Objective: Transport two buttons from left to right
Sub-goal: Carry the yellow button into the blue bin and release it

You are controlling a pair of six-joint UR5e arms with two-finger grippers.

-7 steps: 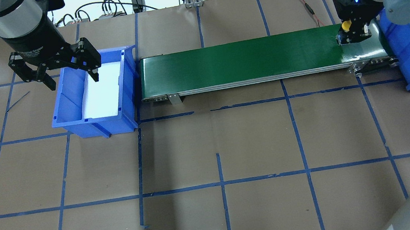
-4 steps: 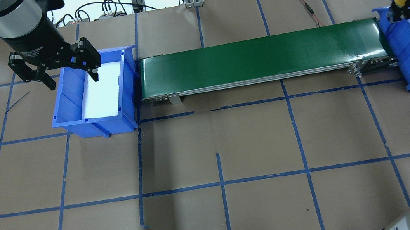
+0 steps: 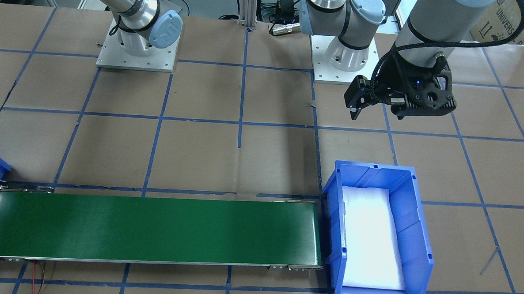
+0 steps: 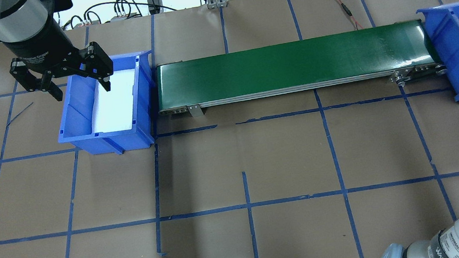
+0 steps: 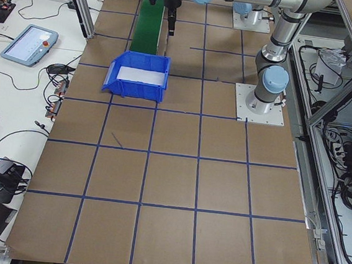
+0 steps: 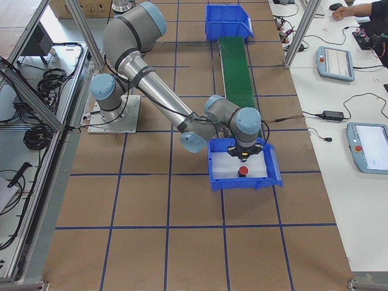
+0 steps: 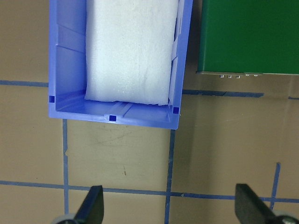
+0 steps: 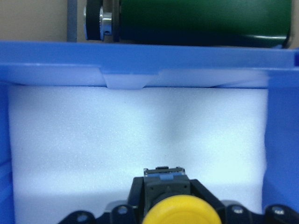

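Observation:
My right gripper (image 8: 166, 205) is shut on the yellow-capped button (image 8: 182, 213) and holds it above the white foam of the right blue bin (image 8: 140, 60). In the exterior right view the gripper (image 6: 244, 151) hangs over that bin (image 6: 276, 176), and the red-capped button (image 6: 243, 171) lies on the foam just below it. My left gripper (image 4: 74, 80) is open and empty, over the left blue bin's outer edge (image 4: 82, 138). It also shows in the front-facing view (image 3: 356, 108) and in the left wrist view (image 7: 170, 210). The left bin (image 3: 342, 239) holds only foam.
The green conveyor belt (image 4: 291, 62) runs between the two bins and carries nothing; it also shows in the front-facing view (image 3: 152, 230). The table is brown paper with blue tape lines. Cables lie along the far edge (image 4: 131, 5).
My right gripper has carried the yellow button from the belt's right end rightward over the right bin, leaving the overhead view. The left arm has not moved.

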